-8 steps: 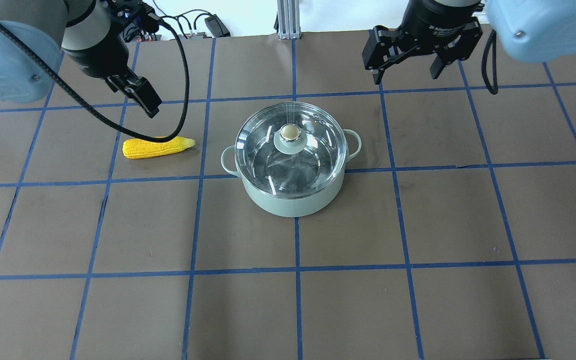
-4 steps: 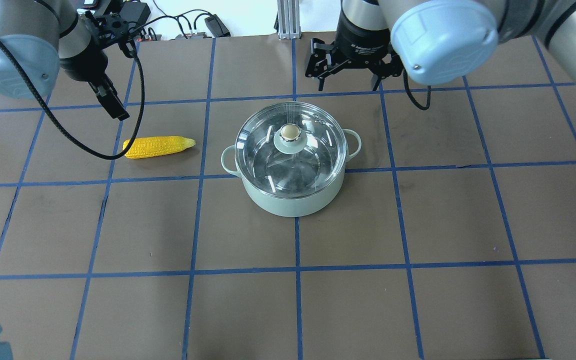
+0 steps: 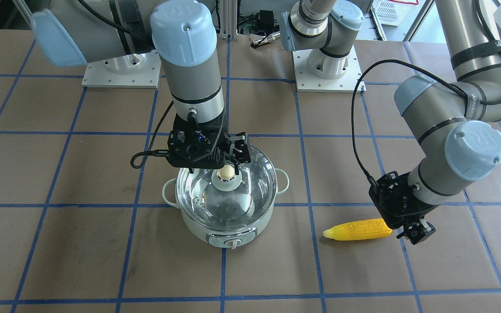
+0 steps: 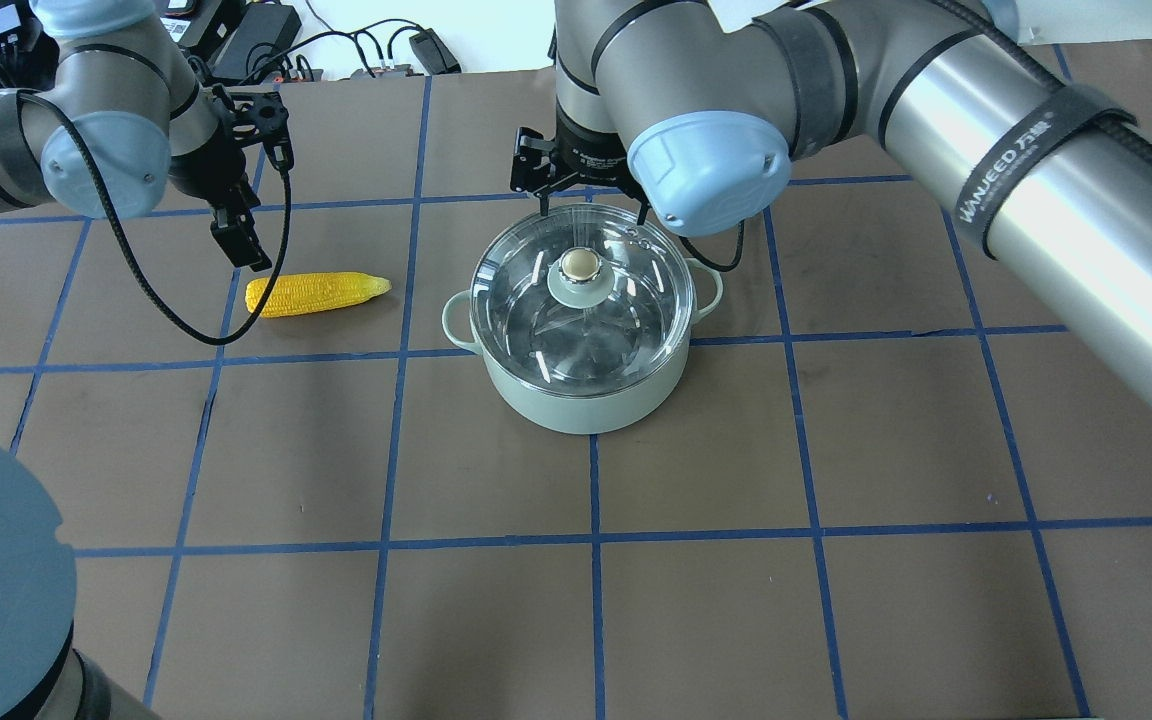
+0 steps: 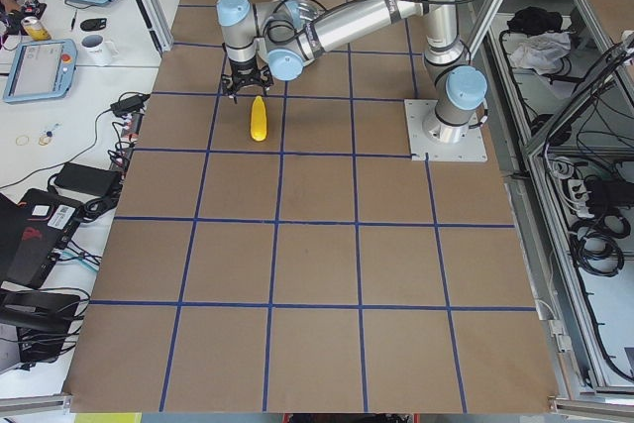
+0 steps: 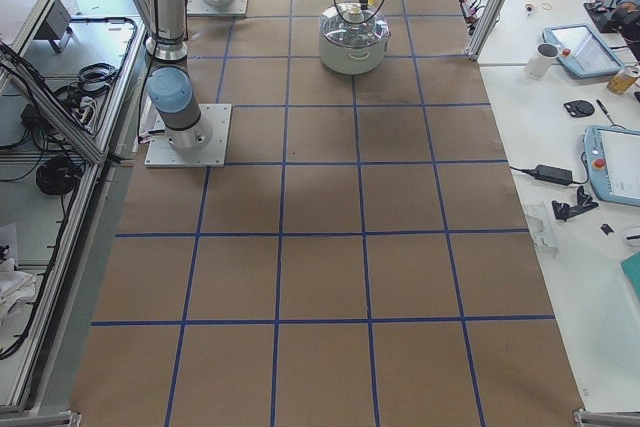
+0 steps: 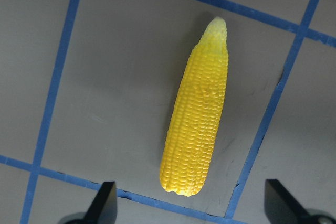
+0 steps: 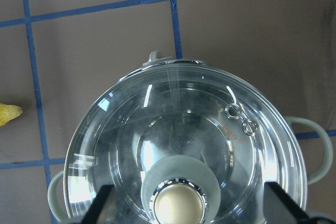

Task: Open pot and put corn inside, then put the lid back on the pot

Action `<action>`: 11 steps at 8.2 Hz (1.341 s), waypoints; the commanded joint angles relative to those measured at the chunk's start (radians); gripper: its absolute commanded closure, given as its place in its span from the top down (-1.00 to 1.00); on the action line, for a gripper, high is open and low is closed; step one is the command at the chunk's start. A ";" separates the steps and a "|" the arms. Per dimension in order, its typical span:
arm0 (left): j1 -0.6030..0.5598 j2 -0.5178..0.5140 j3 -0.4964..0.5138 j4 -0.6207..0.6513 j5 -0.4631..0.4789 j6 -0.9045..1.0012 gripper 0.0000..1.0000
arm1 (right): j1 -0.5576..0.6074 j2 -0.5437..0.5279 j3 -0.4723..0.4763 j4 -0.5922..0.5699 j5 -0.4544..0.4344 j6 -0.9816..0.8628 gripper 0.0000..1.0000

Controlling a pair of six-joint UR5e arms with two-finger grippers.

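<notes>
yellow corn (image 4: 316,294) lies flat on the brown table (image 4: 836,430), at the pot's (image 4: 586,405) 9 o'clock in the overhead view and well apart from it, with its pointed tip toward 3 o'clock. the glass lid (image 4: 536,325) sits on the pot, and the right hand (image 8: 192,208) hangs above it, fingers spread wide either side of the beige knob (image 4: 581,265), touching nothing. the left hand (image 7: 194,208) hovers over the corn's blunt end, fingers parted and holding nothing.

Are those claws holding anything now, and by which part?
Nothing. The right gripper is open above the lid knob; the left gripper is open at the blunt end of the corn.
</notes>
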 commanded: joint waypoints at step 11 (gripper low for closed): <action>0.001 -0.116 -0.111 0.103 0.001 0.208 -0.39 | 0.033 0.062 0.040 0.069 0.006 0.091 -0.13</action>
